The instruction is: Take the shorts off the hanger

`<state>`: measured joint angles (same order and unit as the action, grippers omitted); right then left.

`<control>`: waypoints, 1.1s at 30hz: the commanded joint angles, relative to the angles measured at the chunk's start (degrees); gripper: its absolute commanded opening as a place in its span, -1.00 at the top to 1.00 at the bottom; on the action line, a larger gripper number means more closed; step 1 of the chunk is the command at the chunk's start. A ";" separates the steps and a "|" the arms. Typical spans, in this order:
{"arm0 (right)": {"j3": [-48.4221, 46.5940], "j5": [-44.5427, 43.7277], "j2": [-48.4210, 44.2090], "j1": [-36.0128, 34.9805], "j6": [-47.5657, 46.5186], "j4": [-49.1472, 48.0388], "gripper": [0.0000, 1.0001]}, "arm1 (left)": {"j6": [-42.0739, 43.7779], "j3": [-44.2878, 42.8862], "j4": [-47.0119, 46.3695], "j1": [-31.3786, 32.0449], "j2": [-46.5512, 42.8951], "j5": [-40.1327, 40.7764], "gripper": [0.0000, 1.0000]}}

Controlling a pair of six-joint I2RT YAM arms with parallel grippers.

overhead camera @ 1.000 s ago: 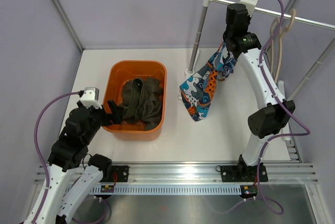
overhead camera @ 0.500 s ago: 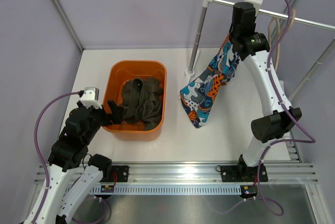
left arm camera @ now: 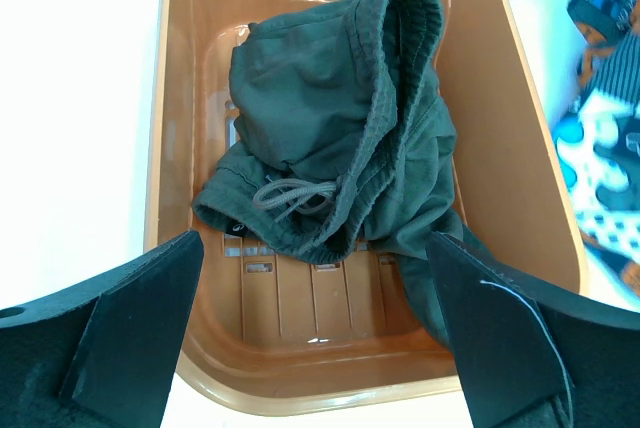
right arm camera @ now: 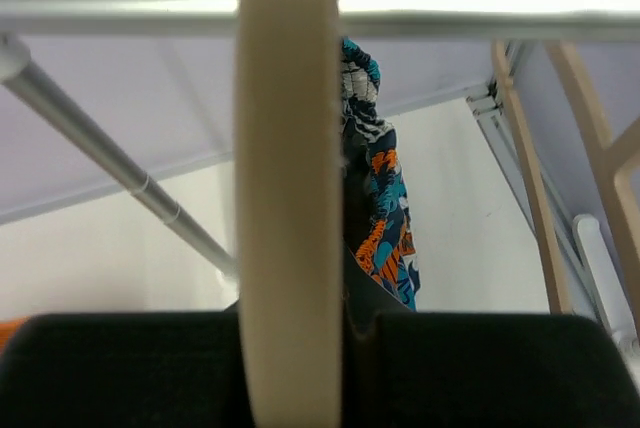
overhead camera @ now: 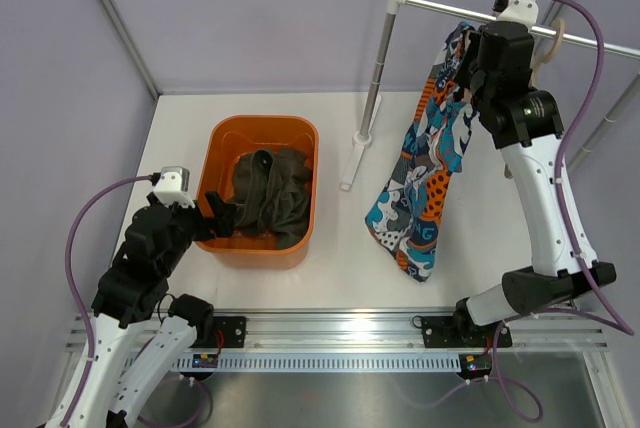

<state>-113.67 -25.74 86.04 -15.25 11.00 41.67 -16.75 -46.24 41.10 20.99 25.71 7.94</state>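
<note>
Our right gripper [overhead camera: 476,64] seems clamped on the hanger [right arm camera: 290,148], upper right; left gripper [left arm camera: 312,243] gapes. We draw the printed shorts [overhead camera: 420,178] upward smoothly, clear of the rail [right arm camera: 470,10].

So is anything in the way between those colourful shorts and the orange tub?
Assuming the tub is the goal, yes: the rack's upright pole stands between it and the hanging printed shorts. They would likely have to go around it. The tub is open on top, with olive shorts already inside.
</note>
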 commanded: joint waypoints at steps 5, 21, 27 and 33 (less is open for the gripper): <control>12.84 15.70 -15.27 0.04 4.29 2.62 1.00 | 1.37 -0.78 -2.60 0.19 2.23 -2.84 -0.98; 23.49 13.09 -25.40 -21.48 9.38 6.76 1.00 | -5.22 -22.56 -12.27 29.27 27.09 11.30 -0.98; 24.37 6.06 -24.61 -26.85 10.61 7.28 1.00 | -8.38 -35.57 -16.23 34.02 40.52 12.97 -0.98; 23.49 4.12 -23.99 -29.49 11.58 7.11 1.00 | -10.14 -44.45 -18.33 35.25 49.86 14.11 -0.98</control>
<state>-88.47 -18.04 62.48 -43.40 20.95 50.70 -24.88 -86.13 27.46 55.48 73.32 18.96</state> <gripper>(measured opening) 0.122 0.988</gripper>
